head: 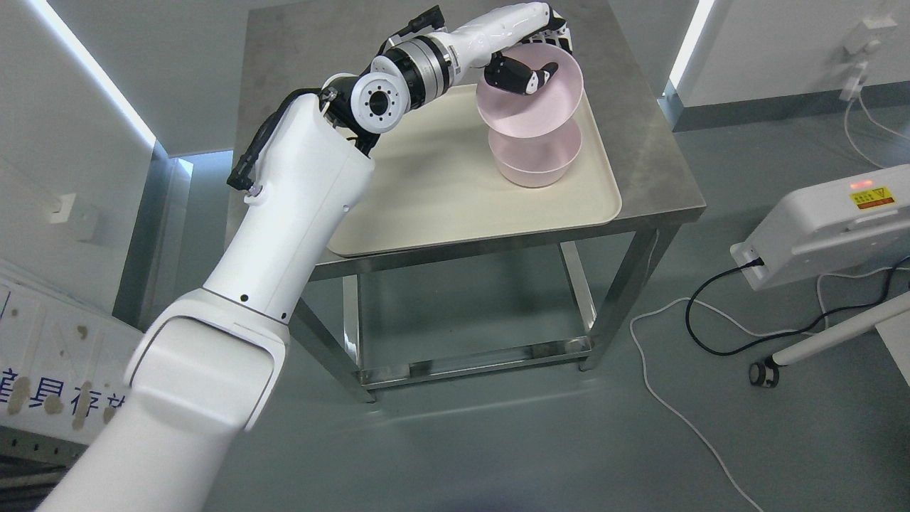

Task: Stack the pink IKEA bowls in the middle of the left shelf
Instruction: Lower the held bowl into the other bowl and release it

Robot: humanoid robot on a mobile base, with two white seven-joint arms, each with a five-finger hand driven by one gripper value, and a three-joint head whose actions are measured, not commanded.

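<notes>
Two pink bowls show in the head view over a cream tray (441, 192) on a steel table (640, 142). The lower pink bowl (534, 165) rests on the tray's right half. The upper pink bowl (530, 107) hangs tilted just above it, its rim facing me. My left hand (533, 53) is shut on the upper bowl's far rim, thumb inside the bowl and fingers behind it. The left arm (284, 213) reaches up from the lower left across the tray. The right arm is out of sight.
A white device (825, 227) with a warning label and black cable (718, 313) stands on the floor at the right. A white cable (661, 391) trails across the floor. A labelled white panel (43, 355) sits at the left edge.
</notes>
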